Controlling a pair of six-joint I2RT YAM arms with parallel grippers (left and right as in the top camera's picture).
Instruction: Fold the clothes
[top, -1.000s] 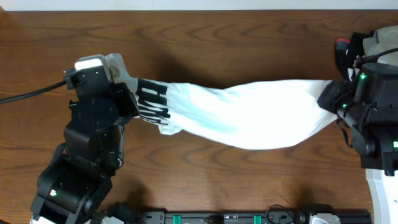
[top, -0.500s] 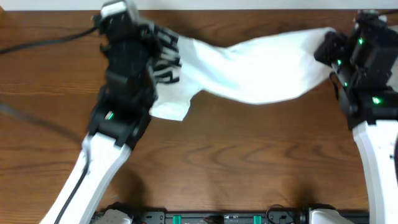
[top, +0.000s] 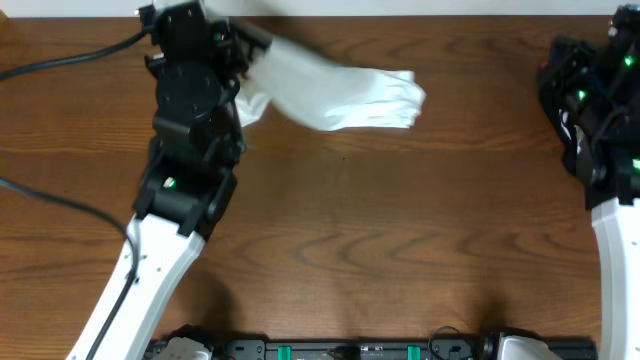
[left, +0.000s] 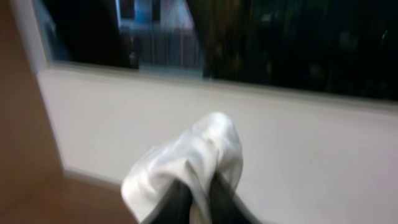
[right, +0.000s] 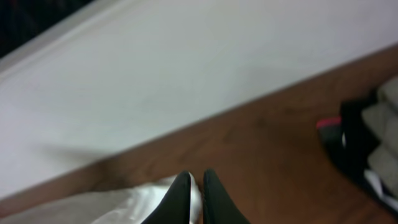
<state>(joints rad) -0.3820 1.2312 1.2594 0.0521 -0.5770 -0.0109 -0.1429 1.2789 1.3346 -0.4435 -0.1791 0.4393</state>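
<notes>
- Left gripper (left: 198, 186) clenched on the clothes (top: 340, 85), at the far-left corner of the tabletop (top: 400, 220)
- Clothes stretch right along the far edge
- Right gripper (right: 196, 177) nearly closed, empty, at the far-right corner
- Black thing (right: 348, 146) beside it, contents too blurred to tell

The wooden table (top: 400, 220) carries a white garment (top: 340, 95) near its far edge.

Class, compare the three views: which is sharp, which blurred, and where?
Overhead: mostly sharp, even light, though the shirt looks slightly smeared. Left wrist: soft throughout, background a dark blur. Right wrist: blurred too, grain of the table smudged.
</notes>
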